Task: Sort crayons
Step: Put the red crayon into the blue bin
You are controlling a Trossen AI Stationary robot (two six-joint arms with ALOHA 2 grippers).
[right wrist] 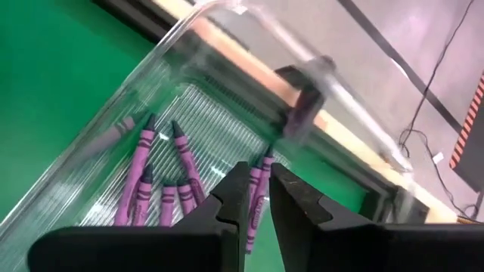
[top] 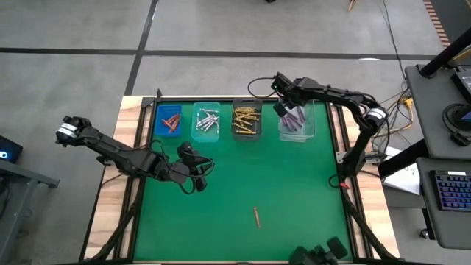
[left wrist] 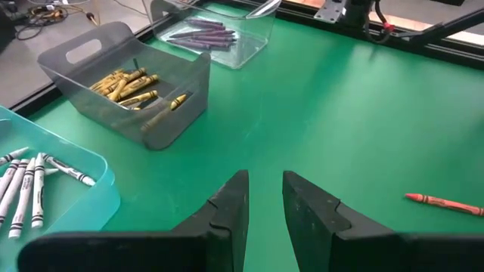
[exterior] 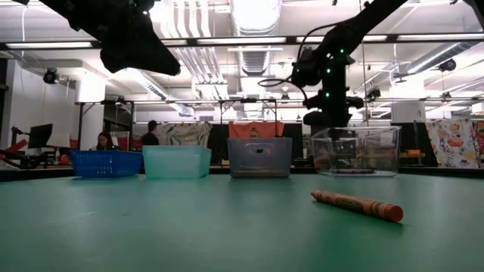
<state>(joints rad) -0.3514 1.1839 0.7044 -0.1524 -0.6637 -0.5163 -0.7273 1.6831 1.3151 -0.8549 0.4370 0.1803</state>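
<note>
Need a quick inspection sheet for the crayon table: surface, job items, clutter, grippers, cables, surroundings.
Surface: green mat on a wooden table.
Job's things: one red crayon loose on the mat; red crayons in the blue bin, silver in the teal bin, gold in the grey bin, purple in the clear bin.
Clutter: nothing seen.
Grippers: left gripper empty, slightly open, over the mat; right gripper above the clear bin, a purple crayon between its fingers.
Cables: cables on the floor right of the table.
Surroundings: keyboard on a side desk; people in the background.
</note>
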